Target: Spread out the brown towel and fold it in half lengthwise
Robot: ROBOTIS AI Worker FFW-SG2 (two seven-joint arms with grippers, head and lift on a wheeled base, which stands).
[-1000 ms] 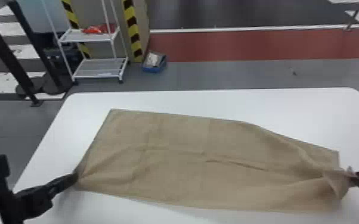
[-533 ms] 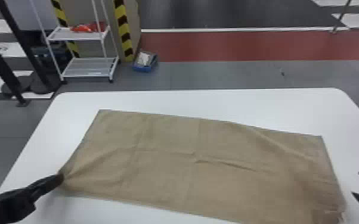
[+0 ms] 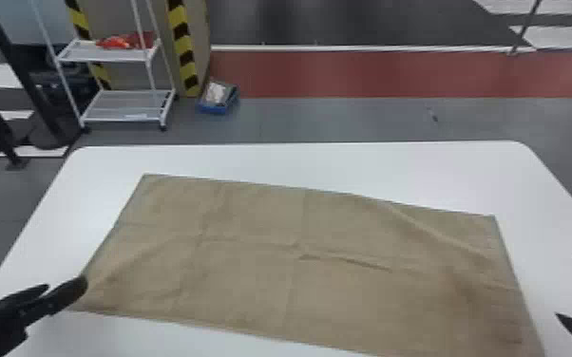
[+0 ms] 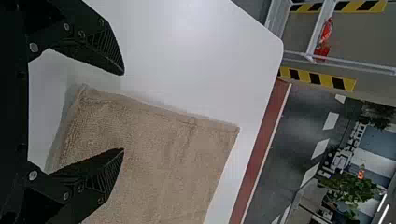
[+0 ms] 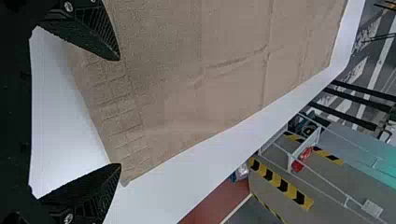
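Head view, brown towel (image 3: pixel 252 285), spread out, lightly creased

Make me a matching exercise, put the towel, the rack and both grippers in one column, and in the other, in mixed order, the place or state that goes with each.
Column one:
1. Towel
2. Left gripper
3. Right gripper
4. Rack

Column two:
A. Open, at the towel's right end
B. White, standing beyond the table
C. Brown, spread out with some creases
D. Open, by the towel's near left corner

Right pairs: 1-C, 2-D, 3-A, 4-B
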